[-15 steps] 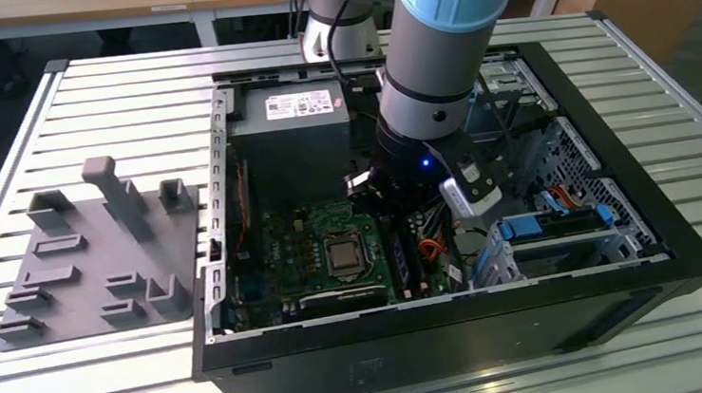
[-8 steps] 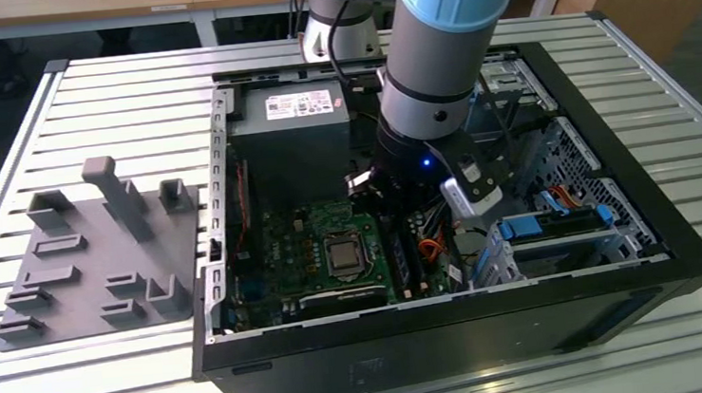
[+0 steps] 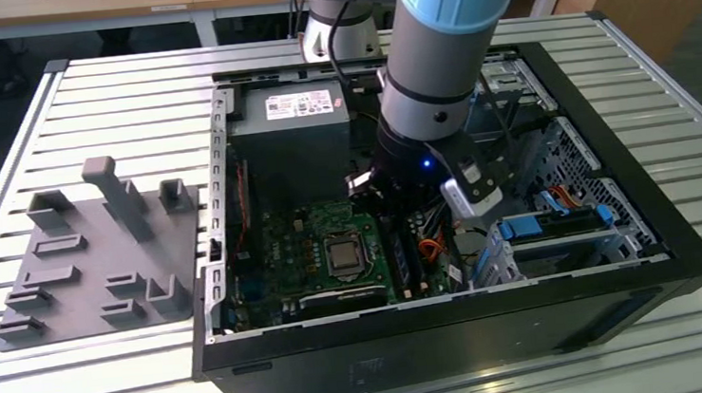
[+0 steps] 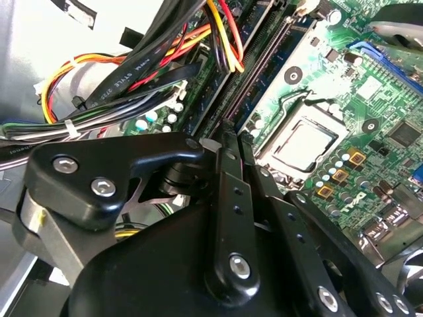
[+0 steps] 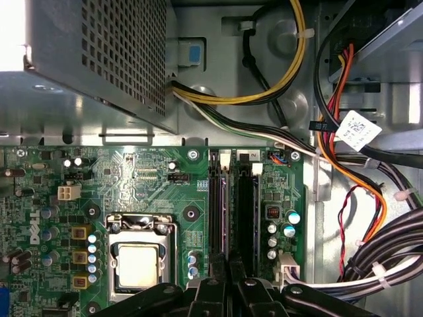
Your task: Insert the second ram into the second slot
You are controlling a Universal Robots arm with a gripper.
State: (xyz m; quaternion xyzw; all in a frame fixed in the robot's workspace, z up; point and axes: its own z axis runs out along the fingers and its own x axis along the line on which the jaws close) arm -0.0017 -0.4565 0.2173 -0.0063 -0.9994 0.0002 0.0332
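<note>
Exterior view's left to right: grey moulded plastic fixture tray (image 3: 89, 248) on slatted metal desk (image 3: 102, 104); open black PC tower case (image 3: 661, 255); grey-and-blue robot arm (image 3: 442, 65) reaching in. Second ram (image 3: 399, 261) (image 5: 223, 211) (image 4: 260, 71), thin dark blue-green stick, stands on edge in mem. slots (image 5: 248, 211) beside silver CPU socket (image 5: 139, 261) on green motherboard (image 5: 145, 172). Black gripper (image 4: 236, 137) (image 5: 228, 263) at stick's end: jaws pressed nearly together on its top edge; pinching vs. pressing cannot be told.
</note>
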